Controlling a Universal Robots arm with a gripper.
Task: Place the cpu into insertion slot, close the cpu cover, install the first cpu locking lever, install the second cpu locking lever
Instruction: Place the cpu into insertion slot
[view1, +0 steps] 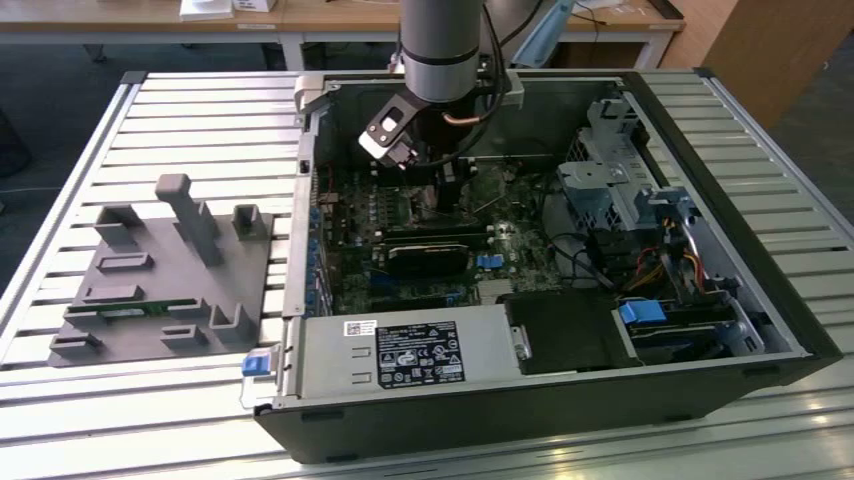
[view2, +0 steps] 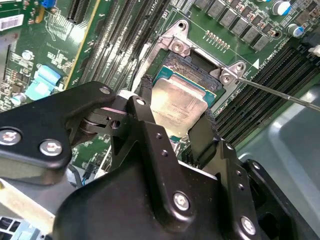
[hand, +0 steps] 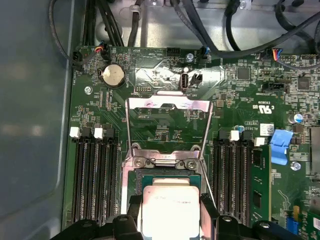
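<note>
Chip meets socket: the gripper of a Universal Robots arm clasped the cpu by two opposite edges. Its black fingers were drawn in just to the chip's width, and the silvery-beige top was left bare between them. The edge hold appeared chosen to keep the contact side untouched and the chip square to the insertion slot, which lay directly beneath it. Whether the cpu had fully settled into the socket could not be told.

The cpu cover stood swung back on its hinge, away from the socket, so the opening was free for the chip. A thin locking lever angled out to one side, released and clear of the fingers. Rows of memory slots flanked the socket on the green motherboard, leaving the fingers a narrow corridor to work in.

The board sat inside a desktop computer case laid on its side with the panel off, so the arm could reach straight down into it. The case rested on a slatted metal table. Beside it, toward the exterior view's left, was a grey fixture with upright posts. Wooden desks lined the room behind.
</note>
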